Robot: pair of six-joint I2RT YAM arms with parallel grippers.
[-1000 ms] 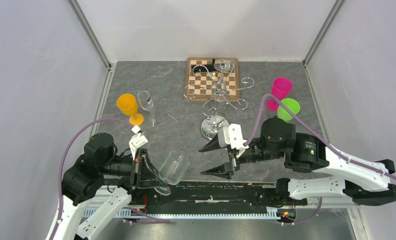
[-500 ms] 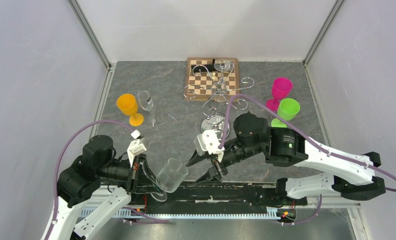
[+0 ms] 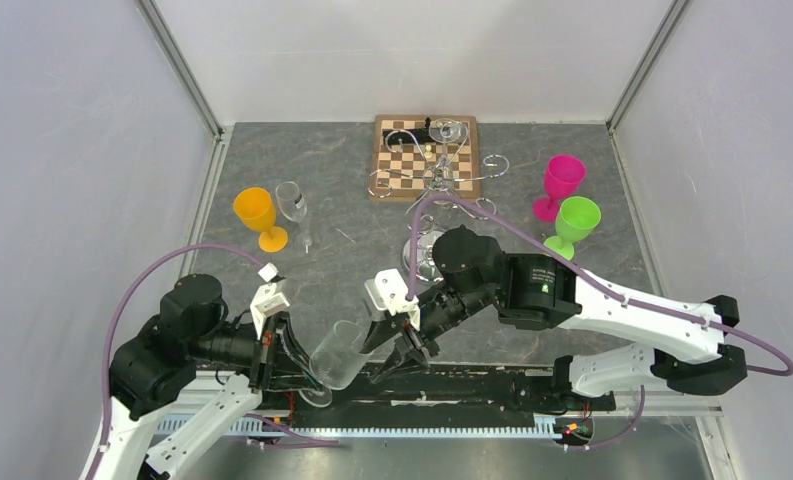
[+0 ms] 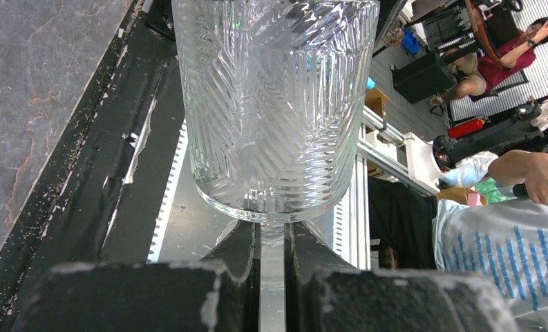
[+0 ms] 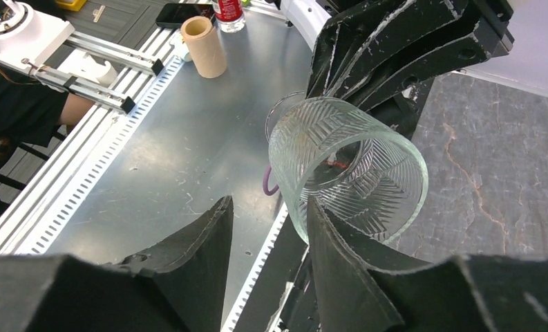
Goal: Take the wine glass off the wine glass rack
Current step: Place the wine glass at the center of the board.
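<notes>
A clear cut-glass wine glass [image 3: 340,353] is held tilted over the table's near edge, away from the wine glass rack [image 3: 440,183], a silver wire stand with curled hooks at the back centre. My left gripper [image 3: 314,374] is shut on the glass's stem. In the left wrist view the stem [image 4: 272,277] sits between the gripper's [image 4: 272,252] black fingers, the bowl [image 4: 274,104] above. My right gripper [image 3: 370,364] is open just right of the bowl. In the right wrist view the gripper [image 5: 267,207] stands by the glass's [image 5: 347,173] rim, with one finger [image 5: 340,263] at its near edge.
A wooden chessboard [image 3: 402,160] lies under the rack's far side. An orange goblet [image 3: 257,215] and a clear glass [image 3: 292,200] stand at the left. Pink [image 3: 562,180] and green [image 3: 575,222] goblets stand at the right. A black rail [image 3: 492,385] runs along the near edge.
My right arm has swung left and toward the near edge, bringing its open gripper up to the glass's rim. My left gripper has drawn the glass slightly nearer.
</notes>
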